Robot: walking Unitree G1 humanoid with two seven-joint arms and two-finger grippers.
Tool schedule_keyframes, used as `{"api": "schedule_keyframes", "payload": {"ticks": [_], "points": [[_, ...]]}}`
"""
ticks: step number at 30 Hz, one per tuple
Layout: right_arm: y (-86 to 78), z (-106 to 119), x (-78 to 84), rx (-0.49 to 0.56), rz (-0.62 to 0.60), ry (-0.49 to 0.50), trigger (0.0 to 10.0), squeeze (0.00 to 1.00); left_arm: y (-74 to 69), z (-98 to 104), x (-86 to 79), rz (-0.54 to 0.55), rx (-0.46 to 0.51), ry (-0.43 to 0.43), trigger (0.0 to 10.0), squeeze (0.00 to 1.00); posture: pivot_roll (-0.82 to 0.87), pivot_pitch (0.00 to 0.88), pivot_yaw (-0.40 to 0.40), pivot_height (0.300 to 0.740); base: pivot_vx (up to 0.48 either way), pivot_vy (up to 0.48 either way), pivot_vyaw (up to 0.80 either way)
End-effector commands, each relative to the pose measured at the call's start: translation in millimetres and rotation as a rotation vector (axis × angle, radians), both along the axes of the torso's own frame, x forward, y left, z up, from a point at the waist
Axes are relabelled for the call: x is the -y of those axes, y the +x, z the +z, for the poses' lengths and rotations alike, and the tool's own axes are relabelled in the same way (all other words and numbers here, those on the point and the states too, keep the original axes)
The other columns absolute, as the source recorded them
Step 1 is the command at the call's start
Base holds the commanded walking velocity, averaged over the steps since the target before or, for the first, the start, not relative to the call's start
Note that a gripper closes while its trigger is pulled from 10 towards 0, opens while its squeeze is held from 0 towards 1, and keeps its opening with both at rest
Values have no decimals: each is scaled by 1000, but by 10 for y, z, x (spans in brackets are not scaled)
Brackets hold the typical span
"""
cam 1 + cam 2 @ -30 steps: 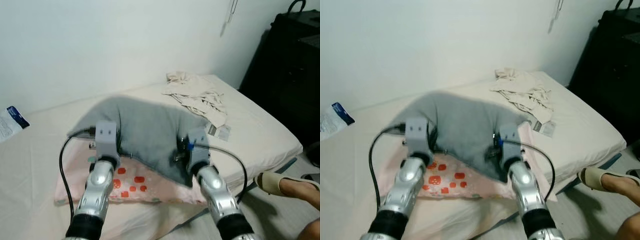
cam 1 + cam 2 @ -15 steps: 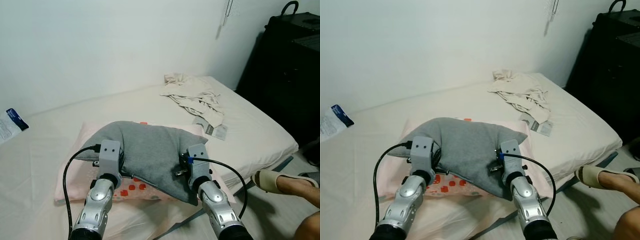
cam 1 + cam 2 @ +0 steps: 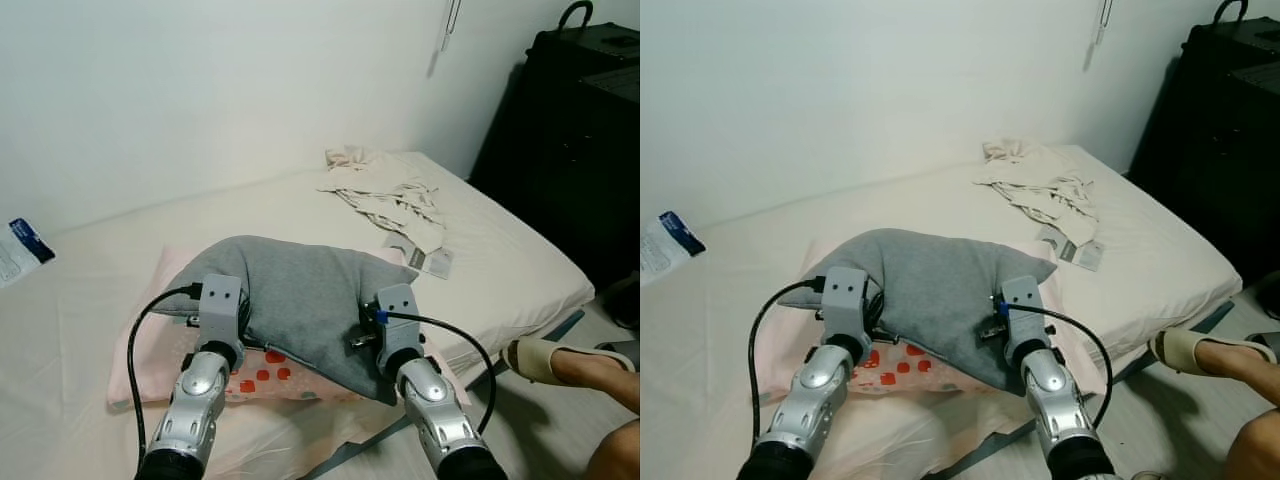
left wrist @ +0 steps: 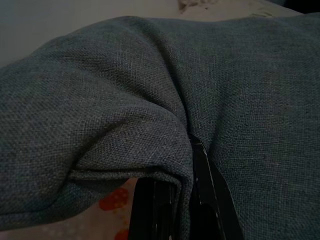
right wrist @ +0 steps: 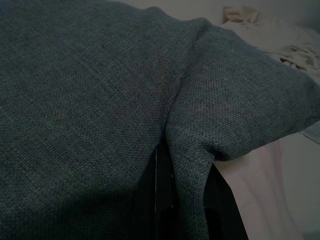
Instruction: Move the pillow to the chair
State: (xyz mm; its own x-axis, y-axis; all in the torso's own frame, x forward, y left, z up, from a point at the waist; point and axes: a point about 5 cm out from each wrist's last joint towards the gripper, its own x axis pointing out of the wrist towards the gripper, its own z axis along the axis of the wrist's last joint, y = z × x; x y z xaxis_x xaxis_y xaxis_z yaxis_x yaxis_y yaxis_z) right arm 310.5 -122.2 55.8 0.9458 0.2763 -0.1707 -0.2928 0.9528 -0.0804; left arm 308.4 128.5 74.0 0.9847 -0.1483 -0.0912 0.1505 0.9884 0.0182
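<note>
A grey pillow [image 3: 295, 300] is held up above the bed, over a pink pillow with red marks [image 3: 150, 340]. My left gripper [image 3: 235, 325] is shut on a fold of the grey pillow's left edge; in the left wrist view its black fingers [image 4: 202, 200] pinch the grey cloth [image 4: 125, 125]. At the pillow's right side my right gripper [image 3: 372, 335] is shut on another fold, and the right wrist view has grey fabric [image 5: 100, 100] bunched between its fingers [image 5: 155, 200].
A crumpled cream cloth [image 3: 385, 190] and a paper [image 3: 430, 262] lie further back on the mattress [image 3: 500, 270]. A black cabinet [image 3: 570, 140] stands at right. A person's sandalled foot [image 3: 560, 362] is held up above the floor at right. A white-and-blue packet [image 3: 18, 248] lies at far left.
The grey pillow has come down from a raised, spread position to a lower one above the pink pillow, with both grippers still holding it. The camera has also shifted slightly.
</note>
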Motion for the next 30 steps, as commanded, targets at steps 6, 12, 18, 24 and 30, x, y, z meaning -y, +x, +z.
{"api": "schedule_keyframes", "payload": {"ticks": [6,12,18,24,30], "points": [[12,97,-182,57,99,25,10000,0,24,40,93,-39,34,69,10000,0,22,52,14,740,0,0,-600],[25,75,-145,39,77,17,10000,0,43,57,58,-24,37,78,10000,0,22,57,13,740,0,0,-800],[22,60,-139,32,80,11,10000,0,49,49,47,-5,20,93,10000,0,22,61,8,740,0,0,-800],[30,69,-129,31,78,17,10000,0,40,46,56,6,21,98,10000,0,22,69,4,740,0,0,-800],[47,71,-114,36,65,-10,10000,0,53,52,39,18,20,103,10000,0,24,71,4,740,0,0,-800]]}}
